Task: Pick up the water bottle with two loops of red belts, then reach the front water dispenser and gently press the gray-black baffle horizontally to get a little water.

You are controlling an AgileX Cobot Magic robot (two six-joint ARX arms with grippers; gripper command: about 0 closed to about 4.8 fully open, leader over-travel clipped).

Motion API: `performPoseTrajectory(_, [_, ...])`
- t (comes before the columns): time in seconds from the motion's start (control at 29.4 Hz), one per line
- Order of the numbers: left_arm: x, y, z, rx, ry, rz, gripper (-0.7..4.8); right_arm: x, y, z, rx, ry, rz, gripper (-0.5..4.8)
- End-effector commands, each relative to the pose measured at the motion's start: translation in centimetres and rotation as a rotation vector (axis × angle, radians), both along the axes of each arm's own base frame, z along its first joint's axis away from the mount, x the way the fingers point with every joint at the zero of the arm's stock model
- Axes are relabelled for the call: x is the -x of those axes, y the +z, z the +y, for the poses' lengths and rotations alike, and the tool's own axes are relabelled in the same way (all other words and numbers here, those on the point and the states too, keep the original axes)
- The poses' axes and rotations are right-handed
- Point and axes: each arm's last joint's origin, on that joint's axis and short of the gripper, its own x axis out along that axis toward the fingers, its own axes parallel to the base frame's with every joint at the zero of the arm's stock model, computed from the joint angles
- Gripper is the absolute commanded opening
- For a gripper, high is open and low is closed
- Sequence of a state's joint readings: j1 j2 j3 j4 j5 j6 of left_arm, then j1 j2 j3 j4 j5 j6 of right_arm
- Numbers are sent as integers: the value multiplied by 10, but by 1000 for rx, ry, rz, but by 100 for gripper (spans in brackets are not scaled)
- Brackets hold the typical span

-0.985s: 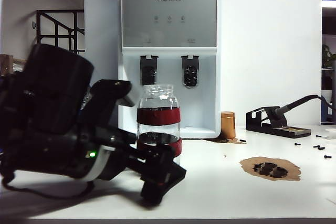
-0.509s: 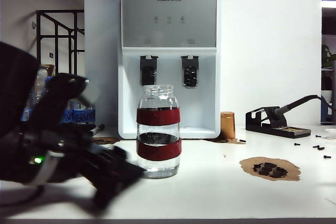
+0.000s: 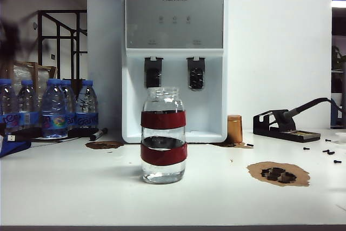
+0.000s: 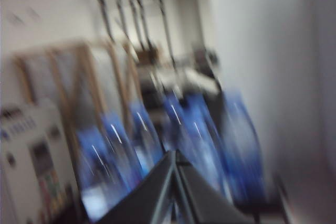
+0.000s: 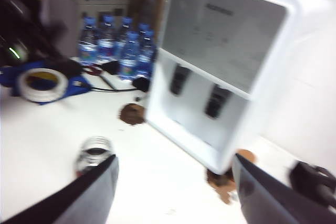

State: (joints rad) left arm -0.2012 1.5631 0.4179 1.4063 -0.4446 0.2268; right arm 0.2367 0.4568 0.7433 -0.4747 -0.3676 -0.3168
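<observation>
The water bottle (image 3: 163, 136), a clear glass jar with two dark red bands, stands upright on the white table in front of the water dispenser (image 3: 174, 52). It holds a little water, and nothing grips it. Two gray-black baffles (image 3: 153, 73) (image 3: 195, 74) hang under the dispenser's gray panel. Only my left gripper shows in the exterior view, as a dark blur at the far left edge. My left gripper (image 4: 175, 155) is shut and empty, pointing at blurred blue-capped bottles. My right gripper (image 5: 174, 160) is open, high above the table, with the bottle (image 5: 94, 153) and the dispenser (image 5: 226, 51) ahead of it.
Several blue-capped plastic bottles (image 3: 54, 109) stand at the far left, with a marker (image 3: 98, 132) beside them. A copper cup (image 3: 234, 128), a soldering iron stand (image 3: 281, 125), a brown patch with black parts (image 3: 278, 174) and loose screws (image 3: 330, 152) lie on the right. A tape roll (image 5: 42, 84) lies at the left.
My left arm has swung away from the bottle to the left and almost out of the exterior view, and its jaws have shut on nothing. The bottle has not moved.
</observation>
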Motion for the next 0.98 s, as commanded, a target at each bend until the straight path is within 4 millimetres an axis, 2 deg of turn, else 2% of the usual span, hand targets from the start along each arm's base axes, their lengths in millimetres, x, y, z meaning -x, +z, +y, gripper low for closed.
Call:
performPoseTrajectory(0.03, [20, 46, 8, -33, 55, -163, -5, -2, -2, -2, -17, -89, 11, 183])
performPoseTrajectory(0.14, [41, 70, 13, -32, 82, -133, -4, -4, -6, -2, -32, -108, 27, -10])
performPoseTrajectory(0.37, [96, 86, 23, 45, 28, 70, -4, -7, -18, -3, -130, -190, 18, -3])
performPoseTrajectory(0.54, [138, 86, 27, 65, -99, 149, -4, 2, -32, -7, -181, -235, -133, -3])
performPoseTrajectory(0.75, [164, 71, 30, 41, -190, 293, -4, 17, -63, -14, -233, -360, -252, -3])
performPoseTrajectory(0.82, [173, 62, 31, 33, -195, 370, -4, 19, -88, -17, -251, -434, -260, -3])
performPoseTrajectory(0.88, [179, 61, 32, 28, -186, 360, -4, 14, -94, -17, -262, -458, -290, -3])
performPoseTrajectory(0.98, [189, 62, 35, 3, -150, 310, -5, 11, -103, -16, -306, -465, -236, -3])
